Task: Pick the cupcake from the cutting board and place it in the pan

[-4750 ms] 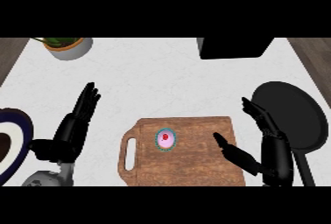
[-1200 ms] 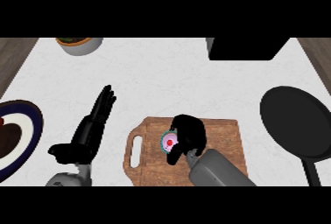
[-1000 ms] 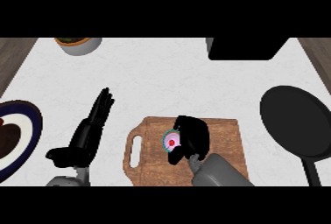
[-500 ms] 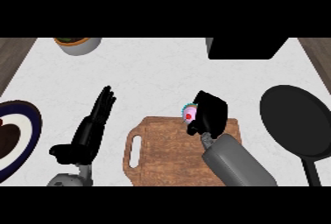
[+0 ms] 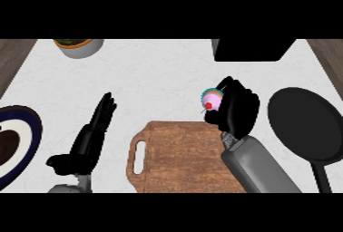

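Head view: the right hand (image 5: 237, 108) is curled round the cupcake (image 5: 212, 98), thumb and fingers closed on its side, with the pink top and red cherry showing at the hand's left. The cupcake is off the board (image 5: 178, 158). It shows over the white counter (image 5: 154, 77) just beyond the board's far right corner, between board and pan (image 5: 305, 122). The pan lies to the right of the hand, near it but apart, with its handle running toward the lower edge. The board's top is bare.

The left hand (image 5: 90, 133) rests to the left of the board, its fingers straight and holding nothing. A plate (image 5: 23, 115) sits at the left edge, a potted plant at the top left, and a black box (image 5: 253, 50) at the top.

The step in hand looks like the carry: the pick is done and the placing is not yet. The next move calls for taking the cupcake rightward over the pan's rim, lowering it onto the pan's floor top up, and only then uncurling the fingers. How high the cupcake is above the counter cannot be told from this view.
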Robot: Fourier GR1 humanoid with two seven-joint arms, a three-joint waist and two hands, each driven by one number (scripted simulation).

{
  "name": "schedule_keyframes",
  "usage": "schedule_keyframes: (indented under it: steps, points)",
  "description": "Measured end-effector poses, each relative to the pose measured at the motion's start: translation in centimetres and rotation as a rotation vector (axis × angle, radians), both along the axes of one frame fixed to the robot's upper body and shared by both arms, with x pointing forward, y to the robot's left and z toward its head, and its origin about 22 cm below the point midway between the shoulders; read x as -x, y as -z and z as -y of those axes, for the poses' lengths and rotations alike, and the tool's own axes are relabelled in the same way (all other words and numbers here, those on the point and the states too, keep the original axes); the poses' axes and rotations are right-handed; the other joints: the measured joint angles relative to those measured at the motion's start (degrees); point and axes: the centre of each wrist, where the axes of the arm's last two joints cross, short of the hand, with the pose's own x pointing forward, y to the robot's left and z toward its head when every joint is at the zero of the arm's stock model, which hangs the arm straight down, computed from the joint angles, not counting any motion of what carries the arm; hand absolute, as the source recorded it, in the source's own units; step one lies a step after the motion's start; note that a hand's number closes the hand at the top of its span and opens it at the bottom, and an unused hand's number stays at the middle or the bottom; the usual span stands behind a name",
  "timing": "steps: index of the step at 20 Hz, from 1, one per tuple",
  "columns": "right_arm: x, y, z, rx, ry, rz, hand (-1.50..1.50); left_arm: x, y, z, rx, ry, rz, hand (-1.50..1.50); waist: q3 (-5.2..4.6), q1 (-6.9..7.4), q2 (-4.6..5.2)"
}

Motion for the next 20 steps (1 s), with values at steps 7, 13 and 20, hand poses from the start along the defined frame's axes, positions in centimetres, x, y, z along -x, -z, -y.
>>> schedule_keyframes:
  steps: [7,13,20]
  points:
    - [0.3,-1.0,4.8,-0.12,0.136,0.115,1.5,0.1,-0.2,-0.1,0.008,0.0,0.001,0.0,0.03,0.08,0.16]
    - [0.6,1.4,11.4,-0.12,0.278,0.176,1.5,-0.2,-0.5,0.2,0.01,0.001,0.002,0.0,0.05,0.37,0.33]
    - [0.7,4.3,19.3,0.015,0.404,0.247,1.5,-0.1,0.1,0.5,0.003,0.018,0.008,0.0,0.07,0.75,0.46]
